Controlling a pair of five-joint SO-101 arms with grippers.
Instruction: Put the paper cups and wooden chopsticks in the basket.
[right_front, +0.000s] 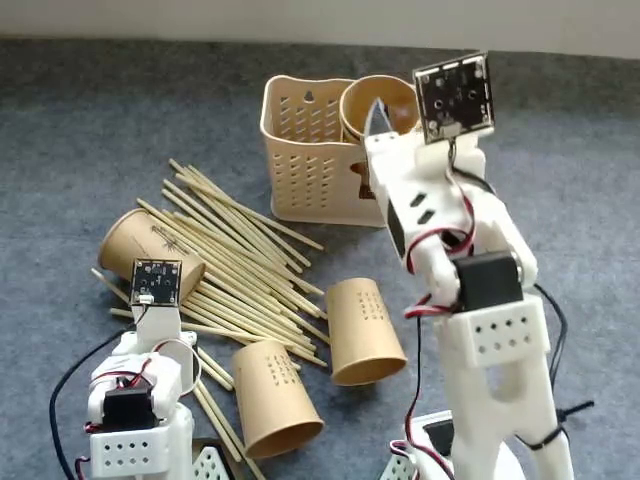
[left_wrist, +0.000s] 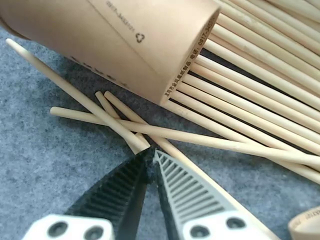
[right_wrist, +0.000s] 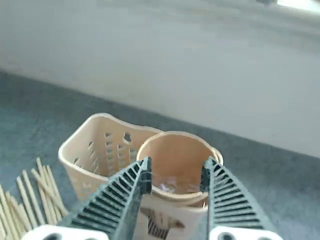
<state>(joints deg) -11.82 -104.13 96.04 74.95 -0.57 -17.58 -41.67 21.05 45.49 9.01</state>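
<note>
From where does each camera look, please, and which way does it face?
High view: overhead, facing down; left arm, right arm, beige slotted plastic basket.
Left wrist: looks down past black left claw onto pale wooden chopsticks.
Right wrist: looks forward through open right claw at upright brown paper cup.
Shared with high view: basket, cup.

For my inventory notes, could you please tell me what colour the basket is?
Pale beige basket, clearest in the high view.

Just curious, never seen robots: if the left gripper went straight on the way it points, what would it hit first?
Probably the pale wooden chopsticks crossed just ahead of the left gripper; the brown paper cup lies beyond.
</note>
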